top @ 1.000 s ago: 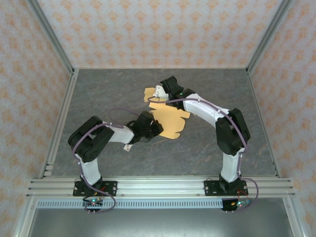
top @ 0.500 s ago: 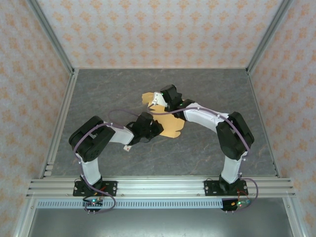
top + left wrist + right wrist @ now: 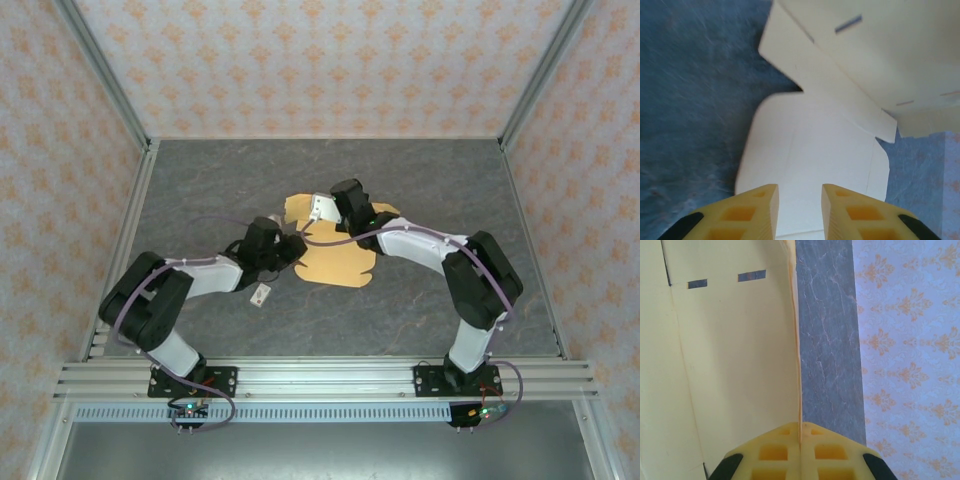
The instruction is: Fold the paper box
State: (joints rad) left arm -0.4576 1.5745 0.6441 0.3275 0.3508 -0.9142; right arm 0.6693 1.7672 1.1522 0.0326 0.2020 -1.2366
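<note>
The paper box (image 3: 338, 262) is a flat orange-tan die-cut sheet lying mid-table, with one flap (image 3: 298, 209) lifted at its far left. My right gripper (image 3: 322, 214) is shut on that raised edge. In the right wrist view the thin sheet (image 3: 730, 350) runs edge-on into the closed right gripper (image 3: 800, 429). My left gripper (image 3: 292, 248) sits at the sheet's left edge. In the left wrist view the left gripper (image 3: 800, 189) is open, its yellow fingers (image 3: 757, 205) apart above a rounded flap of the sheet (image 3: 810, 145), holding nothing.
A tiny white tag (image 3: 262, 294) lies on the grey table (image 3: 200, 180) just near-left of the left gripper. Aluminium frame posts and patterned walls (image 3: 320, 60) enclose the table on three sides. Bare tabletop lies to the far side and to the right.
My left gripper has opened, let go of the sheet and drawn back left. My right gripper still holds the raised edge, and the sheet lies in about the same place.
</note>
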